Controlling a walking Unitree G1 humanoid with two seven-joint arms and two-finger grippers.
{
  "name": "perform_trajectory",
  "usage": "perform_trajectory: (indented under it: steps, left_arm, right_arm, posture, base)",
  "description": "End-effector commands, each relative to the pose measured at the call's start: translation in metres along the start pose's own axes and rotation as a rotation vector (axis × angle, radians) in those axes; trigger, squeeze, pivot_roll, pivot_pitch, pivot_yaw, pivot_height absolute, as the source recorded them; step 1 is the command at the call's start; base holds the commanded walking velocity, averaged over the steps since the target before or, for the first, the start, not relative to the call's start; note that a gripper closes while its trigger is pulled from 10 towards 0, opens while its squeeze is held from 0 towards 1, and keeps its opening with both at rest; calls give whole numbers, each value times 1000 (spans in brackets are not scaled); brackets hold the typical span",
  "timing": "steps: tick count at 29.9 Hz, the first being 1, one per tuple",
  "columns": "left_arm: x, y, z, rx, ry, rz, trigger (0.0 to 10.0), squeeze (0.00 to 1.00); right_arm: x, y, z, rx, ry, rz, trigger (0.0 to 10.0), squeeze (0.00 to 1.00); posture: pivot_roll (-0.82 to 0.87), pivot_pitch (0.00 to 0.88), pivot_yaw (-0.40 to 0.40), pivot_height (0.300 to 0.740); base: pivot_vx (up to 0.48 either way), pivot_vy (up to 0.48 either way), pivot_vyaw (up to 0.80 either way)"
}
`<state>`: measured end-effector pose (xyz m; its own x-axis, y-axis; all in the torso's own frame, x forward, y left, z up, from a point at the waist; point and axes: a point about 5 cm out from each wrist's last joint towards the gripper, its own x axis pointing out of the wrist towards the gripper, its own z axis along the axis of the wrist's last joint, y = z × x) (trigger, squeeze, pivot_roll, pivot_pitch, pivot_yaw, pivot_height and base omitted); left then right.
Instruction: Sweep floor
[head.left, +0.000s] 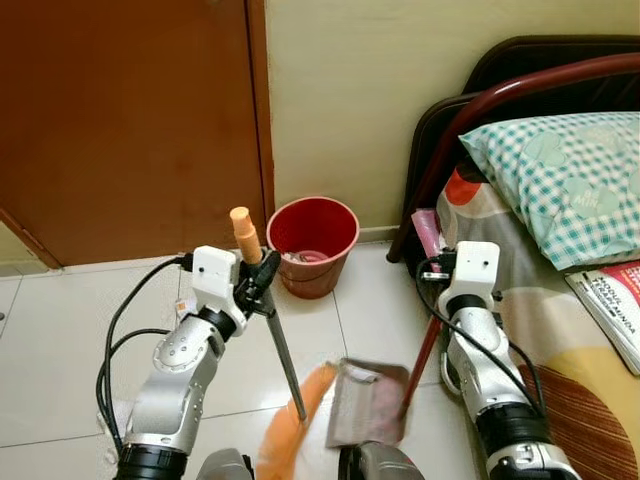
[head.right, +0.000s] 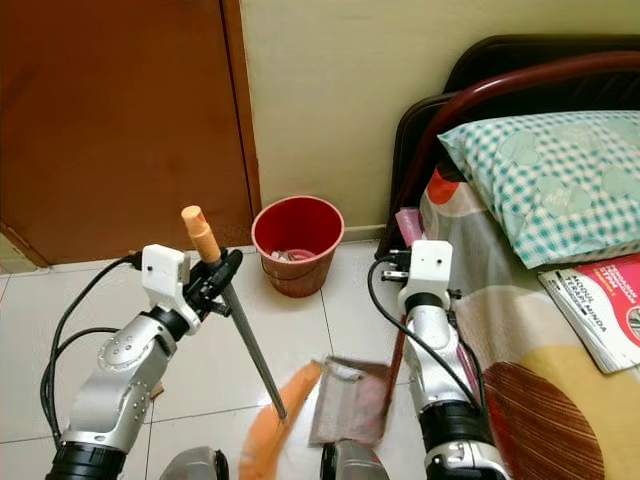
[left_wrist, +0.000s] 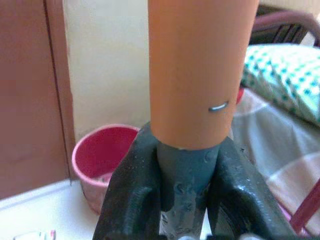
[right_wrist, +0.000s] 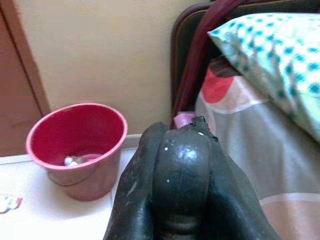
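Orange-capped broom and dark dustpan, one in each gripper.
My left gripper pinches the broom handle, which slants down to the orange bristles just beside the dustpan; my right gripper is clamped on the dustpan's red handle, pan below it.

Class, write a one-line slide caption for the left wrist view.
Left gripper shut on the broom handle, red bucket beyond.
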<state>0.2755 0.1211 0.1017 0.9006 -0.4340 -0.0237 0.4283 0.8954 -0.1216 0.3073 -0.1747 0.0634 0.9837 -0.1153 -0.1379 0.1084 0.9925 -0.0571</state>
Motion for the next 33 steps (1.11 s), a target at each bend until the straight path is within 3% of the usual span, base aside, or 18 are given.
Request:
perform_trajectory:
  steps: [1,10,13,16,19,24,28,33]
  left_arm:
    - [5,-8,6,25,-40,-31,10000,0]
    - [12,-25,19,-19,-117,-49,10000,0]
    - [14,-41,29,-83,-160,-155,10000,0]
    - [12,-47,25,-99,-144,-197,10000,0]
    - [11,-39,20,-79,-128,-162,10000,0]
    - [5,8,19,1,-111,44,10000,0]
    - [-2,26,18,21,-98,114,10000,0]
    - [-29,54,1,76,-14,229,10000,0]
  right_arm:
    - [3,4,2,-2,15,30,10000,0]
    - [4,10,0,-12,41,78,10000,0]
    - [5,10,0,-19,36,81,10000,0]
    - [5,9,0,-16,35,76,10000,0]
    - [5,8,1,-8,29,64,10000,0]
    - [2,0,6,16,6,26,10000,0]
    - [-1,-4,7,21,4,8,10000,0]
    - [-16,-7,2,37,-10,1,10000,0]
  posture:
    - [29,60,-35,740]
    - [28,61,-39,740]
    - [27,60,-38,740]
    - [28,58,-38,740]
    - [24,57,-37,740]
    - [33,75,-52,740]
    - [33,78,-53,740]
    - [22,91,-27,740]
  base:
    - [0,0,0]
    - [0,0,0]
    - [0,0,0]
    - [0,0,0]
    - [0,0,0]
    - [0,0,0]
    - [0,0,0]
    - [0,0,0]
